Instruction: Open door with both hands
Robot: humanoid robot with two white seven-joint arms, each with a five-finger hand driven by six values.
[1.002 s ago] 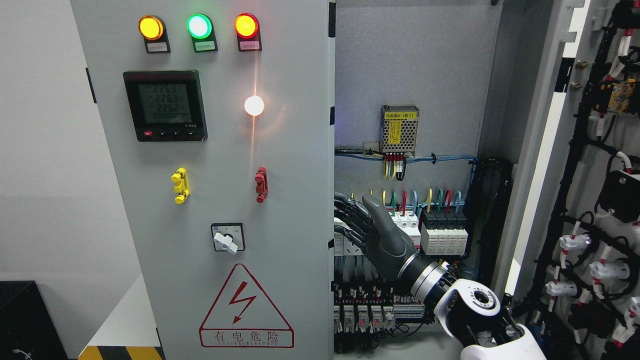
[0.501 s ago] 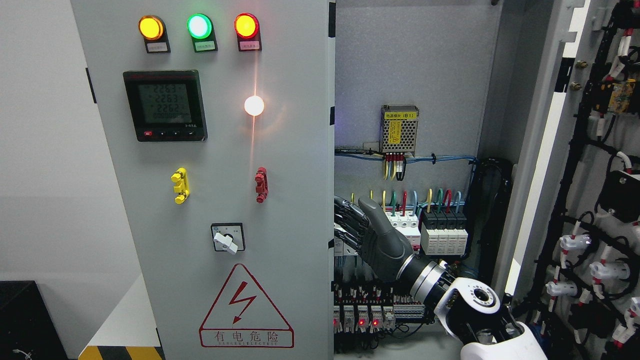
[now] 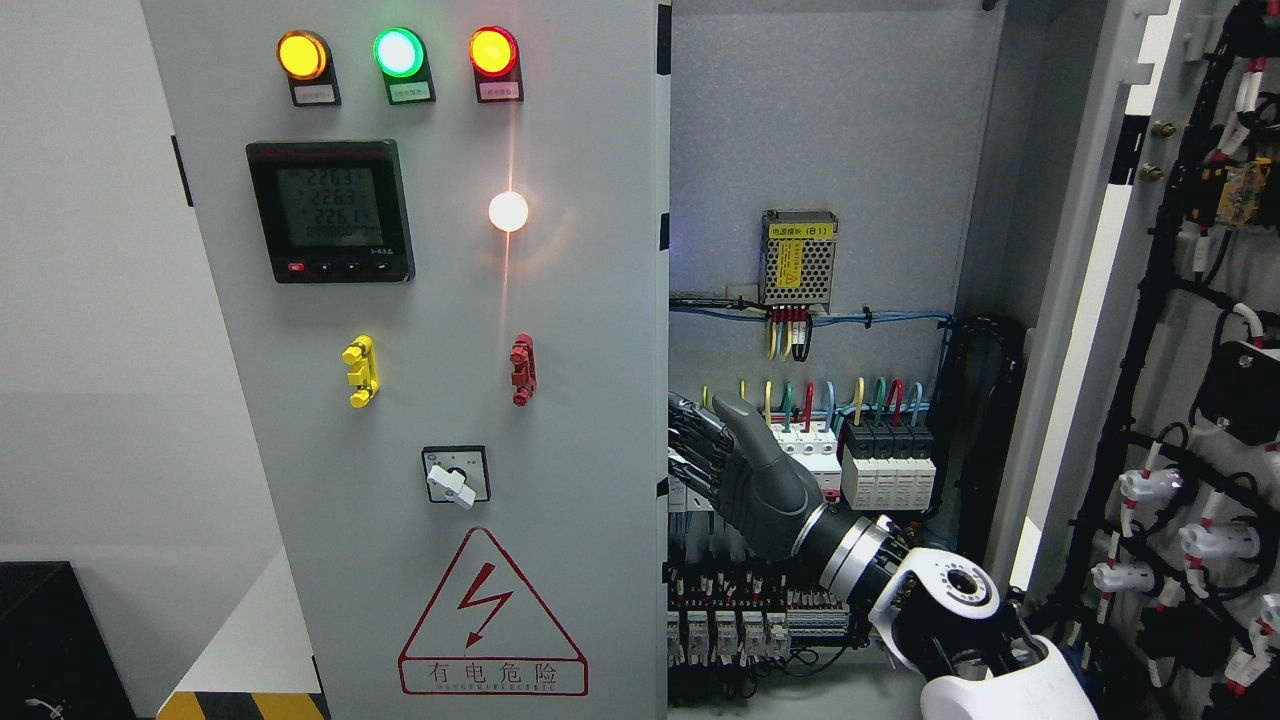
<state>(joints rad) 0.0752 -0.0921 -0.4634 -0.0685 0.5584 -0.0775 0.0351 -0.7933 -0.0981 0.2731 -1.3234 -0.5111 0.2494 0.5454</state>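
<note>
The grey left door point(image 3: 450, 350) of the electrical cabinet stands across the left half of the head view, carrying lamps, a meter and a warning triangle. My right hand point(image 3: 705, 450) reaches in from the lower right to the door's right edge point(image 3: 663, 450). Its fingers point(image 3: 695, 440) are stretched out toward that edge, thumb up, and the tips are hidden behind the door. The hand is open. The right door point(image 3: 1180, 400) is swung wide at the far right, showing its wired inner side. My left arm does not show.
Inside the cabinet, breakers point(image 3: 885, 465) with coloured wires and terminal rows point(image 3: 750, 620) sit right behind my hand. A power supply box point(image 3: 798, 258) hangs above. A black box point(image 3: 45, 640) and a striped ledge point(image 3: 240, 700) lie at the lower left.
My right hand has slid slightly left and down, so more of its fingers lie behind the left door's edge. Neither door has visibly moved.
</note>
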